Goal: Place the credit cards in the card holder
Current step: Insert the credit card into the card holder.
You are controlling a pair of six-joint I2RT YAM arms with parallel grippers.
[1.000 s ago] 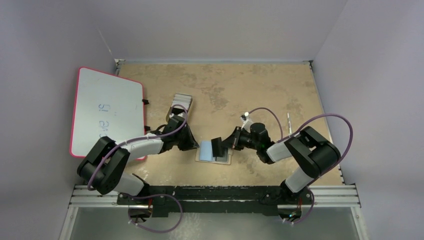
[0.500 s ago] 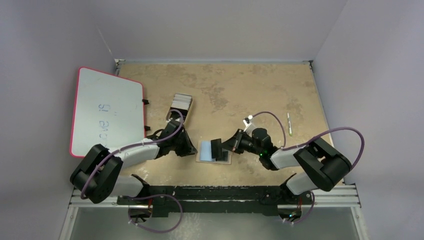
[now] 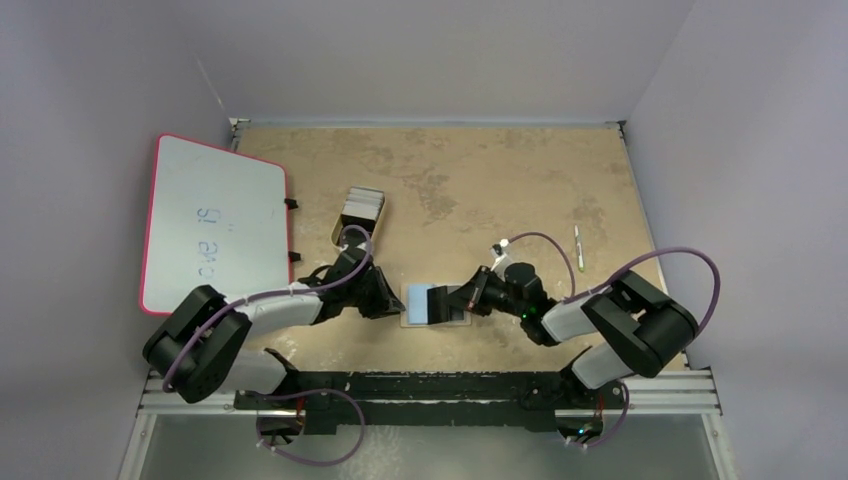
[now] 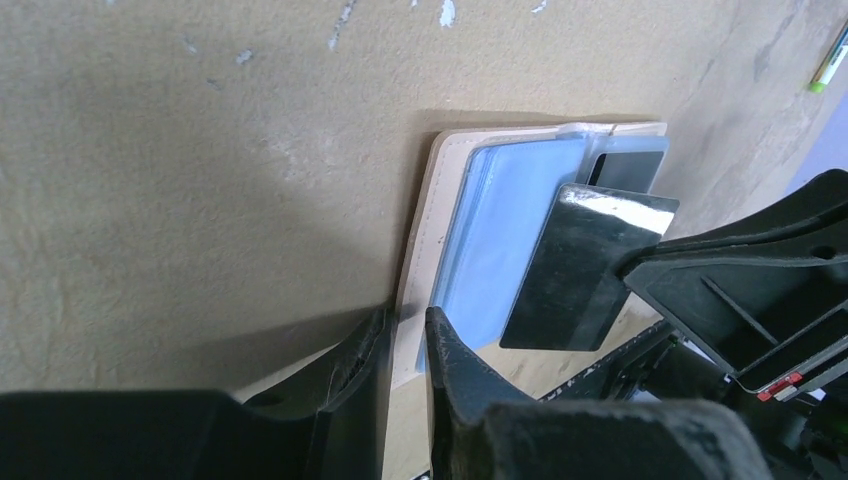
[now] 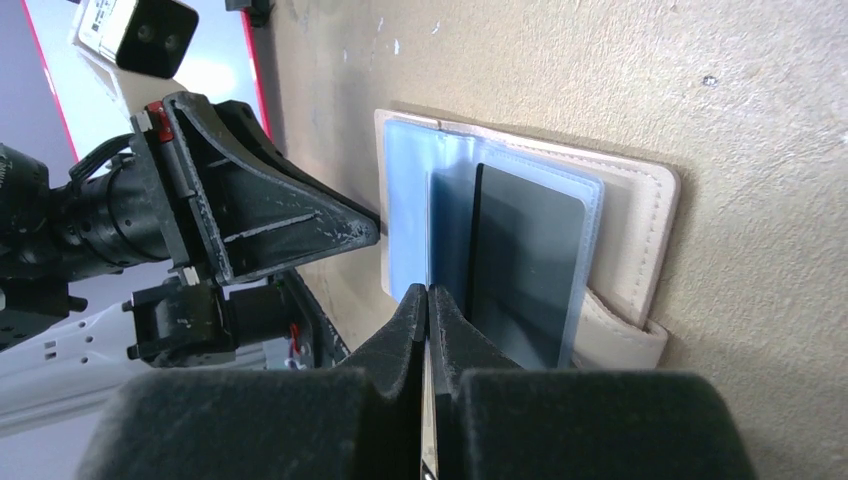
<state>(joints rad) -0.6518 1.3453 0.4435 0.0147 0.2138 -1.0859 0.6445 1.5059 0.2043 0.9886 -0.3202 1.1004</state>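
Open holder (image 4: 425, 215) lies flat on the table (image 3: 520, 180), toward the near side, between the two arms. At its left rim sits the left gripper (image 4: 406, 320): fingers a sliver apart with the tan edge between them, looks pinched. Opposite, the right gripper (image 5: 428, 296) has its fingers together, clamped on one end of the black card (image 4: 588, 268). That card hangs tilted over the blue pockets (image 4: 500, 230), free end toward the left arm; can't tell if it touches the plastic. One dark card (image 5: 525, 260) already sits in a sleeve on the right half. The spare cards (image 3: 364, 203) are well apart, further up the table on the left.

Step in hand, my read: feeding the black card into a free sleeve.

- Flatten the card's angle so its leading edge skims the plastic instead of digging in.
- Square the leading edge to the sleeve mouth before pushing; a skewed corner will likely catch and buckle the film.
- Aim clear of the filled sleeve.
- Left side should pin the holder down, or the push may drag it across the table.
- Push slowly, let go only once most of the card is buried.
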